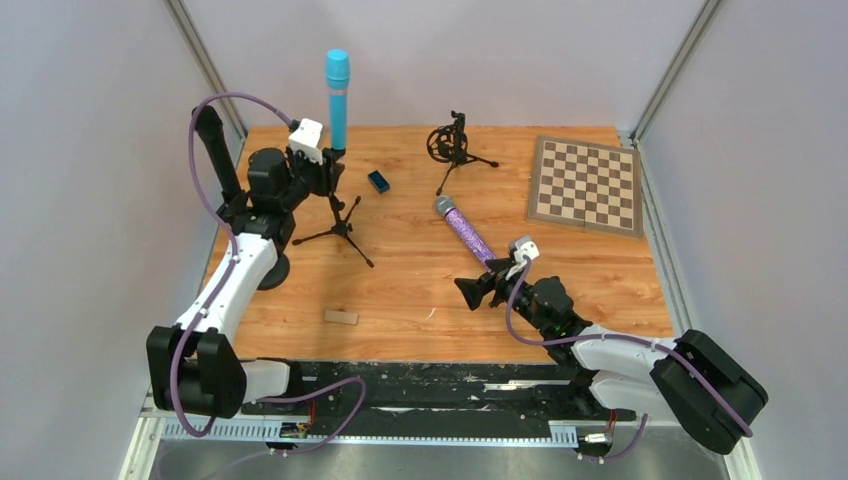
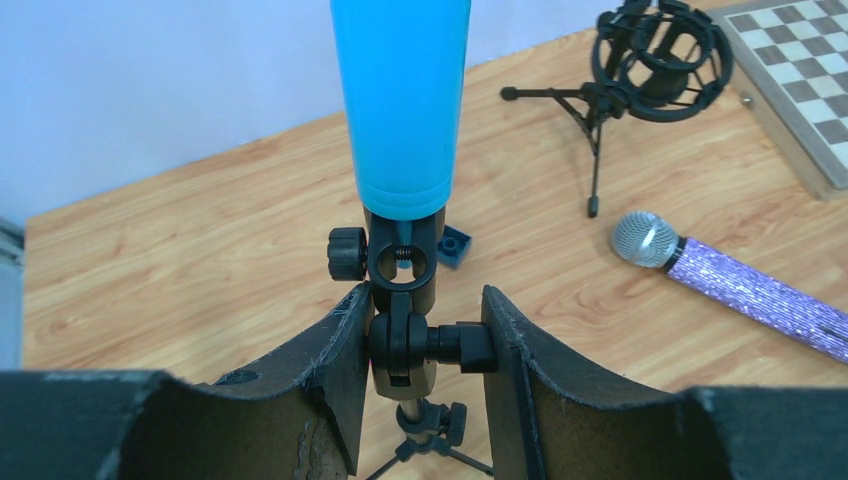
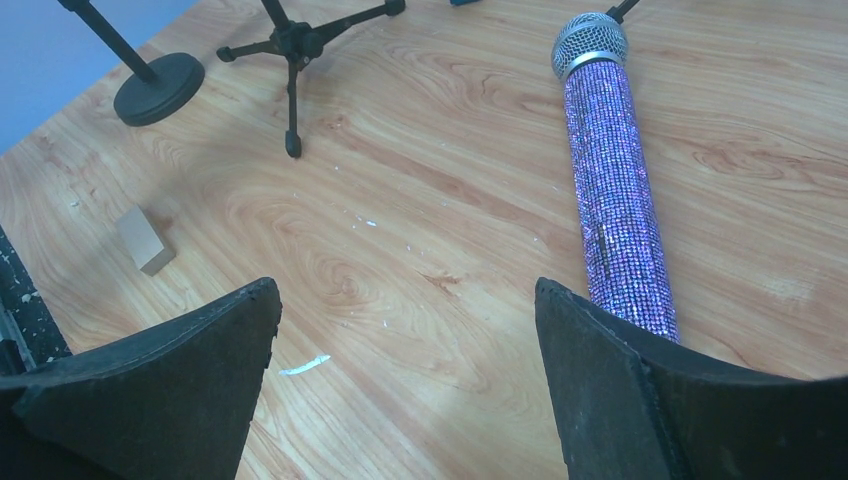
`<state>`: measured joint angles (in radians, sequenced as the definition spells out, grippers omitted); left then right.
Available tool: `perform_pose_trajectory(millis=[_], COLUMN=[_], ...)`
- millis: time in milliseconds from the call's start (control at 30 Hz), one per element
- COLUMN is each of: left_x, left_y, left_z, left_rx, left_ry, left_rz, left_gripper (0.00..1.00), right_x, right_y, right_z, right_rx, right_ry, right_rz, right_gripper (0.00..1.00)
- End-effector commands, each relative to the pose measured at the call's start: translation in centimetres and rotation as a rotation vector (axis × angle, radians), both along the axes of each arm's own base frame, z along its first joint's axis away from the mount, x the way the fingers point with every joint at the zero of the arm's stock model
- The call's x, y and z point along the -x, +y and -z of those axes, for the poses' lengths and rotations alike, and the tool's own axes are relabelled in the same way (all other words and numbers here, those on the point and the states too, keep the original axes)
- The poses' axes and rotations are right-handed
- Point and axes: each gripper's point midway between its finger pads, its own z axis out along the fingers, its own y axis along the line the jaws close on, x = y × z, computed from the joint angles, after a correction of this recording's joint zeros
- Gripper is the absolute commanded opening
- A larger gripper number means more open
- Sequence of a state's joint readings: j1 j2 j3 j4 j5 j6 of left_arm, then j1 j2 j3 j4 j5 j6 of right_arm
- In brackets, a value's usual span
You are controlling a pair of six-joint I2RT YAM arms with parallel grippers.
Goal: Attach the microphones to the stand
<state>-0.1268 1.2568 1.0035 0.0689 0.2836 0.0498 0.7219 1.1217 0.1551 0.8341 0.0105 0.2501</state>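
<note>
On the left, the left fingers (image 2: 335,350) are clenched on the black swivel joint of the tripod stand (image 1: 341,222), one pad on each side, just under the clip. The light blue microphone (image 1: 337,98) sits upright in that clip, head up, over the back-left of the tabletop (image 1: 420,300). It looks mounted, and the left arm seems to be moving the stand. A small blue block (image 1: 378,181) lies just right of the stand, and a wooden block (image 1: 340,317) lies nearer the front edge.

At the back centre is a low shock-mount stand (image 1: 450,145) with its legs spread and no microphone in it. The purple glitter microphone (image 1: 465,232) lies flat just in front of it, its mesh head toward the back and its tail toward the near right.

The right fingers (image 3: 610,400) are released and spread wide, low over the wood at that tail, with nothing between them. From the wrist view, the tail lines up with one finger rather than with the gap. A chessboard (image 1: 585,185) lies at the back right, well apart.

The step in hand looks like shifting the stand with the left arm while the right arm waits. Picking up the purple microphone would call for sliding sideways until the handle lies in the gap, then lowering and closing across the barrel. The barrel is round and may roll under an off-centre pinch. I cannot pick out a black microphone.
</note>
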Motion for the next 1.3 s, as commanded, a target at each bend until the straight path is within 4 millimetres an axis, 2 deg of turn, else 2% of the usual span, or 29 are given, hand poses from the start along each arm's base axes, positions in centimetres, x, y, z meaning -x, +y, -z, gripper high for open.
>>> perform_pose_trajectory(millis=[0, 300, 467, 700, 800, 867, 967, 1167, 1267], left_x=[-1.2, -1.3, -0.9, -0.5, -0.3, -0.2, 0.0, 0.2, 0.4], left_y=[2.0, 4.0, 4.1, 4.0, 4.0, 4.0, 3.8, 3.8, 3.7], left_z=[-6.5, -5.7, -5.3, -5.0, -5.2, -5.5, -5.7, -5.8, -6.2], left_rx=[0.027, 0.011, 0.023, 0.026, 0.026, 0.024, 0.023, 0.019, 0.018], left_ry=[-0.199, -0.184, -0.188, -0.196, -0.208, -0.218, -0.223, -0.231, -0.24], left_rz=[-0.057, -0.103, -0.089, -0.082, -0.081, -0.08, -0.07, -0.069, -0.064], left_gripper=[0.0, 0.0, 0.02, 0.23, 0.38, 0.44, 0.49, 0.65, 0.77], right_x=[-0.3, -0.4, -0.4, -0.5, -0.5, -0.5, -0.5, -0.6, -0.4], right_y=[-0.2, -0.1, -0.1, -0.1, -0.1, -0.1, 0.0, 0.0, 0.3], right_z=[-0.7, -0.5, -0.3, -0.5, -0.4, -0.4, -0.4, -0.5, -0.6], right_rx=[-0.016, -0.007, -0.003, -0.001, -0.001, 0.0, -0.001, -0.004, -0.006], right_ry=[-0.018, -0.013, -0.008, -0.015, -0.012, -0.011, -0.009, -0.012, -0.01], right_rz=[0.012, 0.013, 0.013, 0.013, 0.014, 0.013, 0.013, 0.013, -0.004], right_gripper=[0.97, 0.97, 0.97, 0.97, 0.97, 0.97, 0.97, 0.97, 0.97])
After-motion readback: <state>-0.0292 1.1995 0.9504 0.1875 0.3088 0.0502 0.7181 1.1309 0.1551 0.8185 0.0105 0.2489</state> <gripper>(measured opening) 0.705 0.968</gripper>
